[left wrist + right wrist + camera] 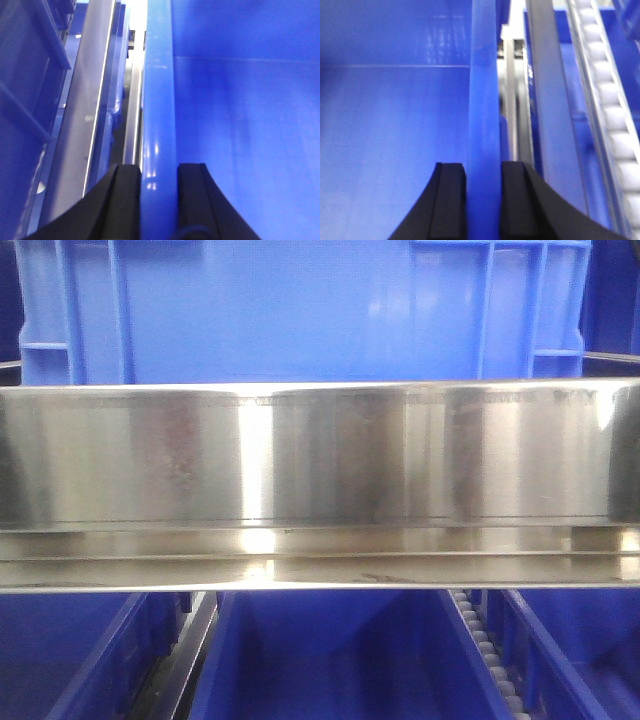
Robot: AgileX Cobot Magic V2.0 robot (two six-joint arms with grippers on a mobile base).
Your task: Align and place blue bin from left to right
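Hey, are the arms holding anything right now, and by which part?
Yes, the blue bin. The left end effector clamps the top rim of its left wall, the right end effector the rim of its right wall.

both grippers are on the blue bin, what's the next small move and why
Probably a slight, level lift with both arms together. The left gripper and right gripper each appear clamped on a wall of the blue bin, and the steel rail covers its lower edge in the front view, so it likely must clear that before shifting sideways.
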